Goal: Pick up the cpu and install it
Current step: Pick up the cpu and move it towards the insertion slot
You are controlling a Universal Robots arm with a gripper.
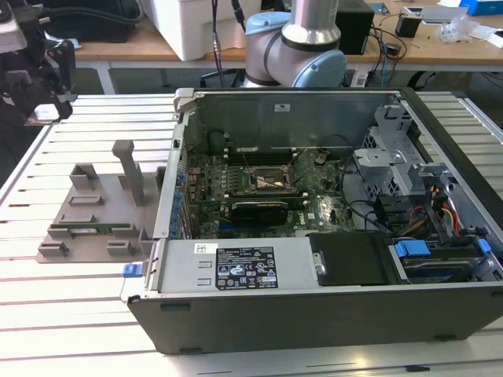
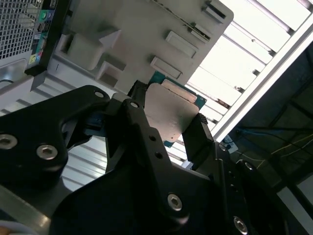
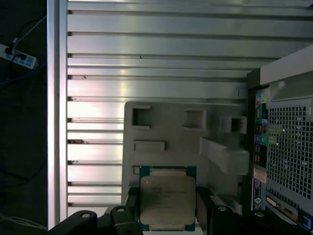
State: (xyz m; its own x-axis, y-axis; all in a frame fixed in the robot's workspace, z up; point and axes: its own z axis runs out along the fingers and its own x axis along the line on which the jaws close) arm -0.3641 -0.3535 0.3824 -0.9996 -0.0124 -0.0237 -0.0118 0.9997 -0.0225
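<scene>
On the exterior view's left, a grey tray (image 1: 86, 224) lies flat on a metal table (image 1: 71, 314) made of long strips. The tray has small pockets and a tall post (image 1: 130, 169) that sticks up. A thin green stick (image 1: 93, 229) lies in one long pocket.

Just to the right of the tray stands a big computer case (image 1: 314, 314) with its side open. Inside it is a green board (image 1: 204, 196). In the middle of the board sits a dark square socket (image 1: 263, 181) with a shiny metal frame. Next to the socket is a black card (image 1: 259, 210). Along the front of the case come a silver box (image 1: 236, 267) with a sticker, then a black box (image 1: 350, 259), then blue clips (image 1: 410, 250). Red and yellow wires (image 1: 446, 212) curl at the far right.

The arm (image 1: 302, 35) rises behind the case. The gripper (image 3: 167, 208) holds the cpu (image 3: 167, 198). Its two black fingers (image 3: 203, 208) press on two sides of the chip. The cpu lies flat between them, with its silver top facing the first wrist view's camera and a green edge showing around it. In both wrist views the grey tray shows behind the cpu, and the back of the case is off to one side. The cpu is well apart from the socket.
</scene>
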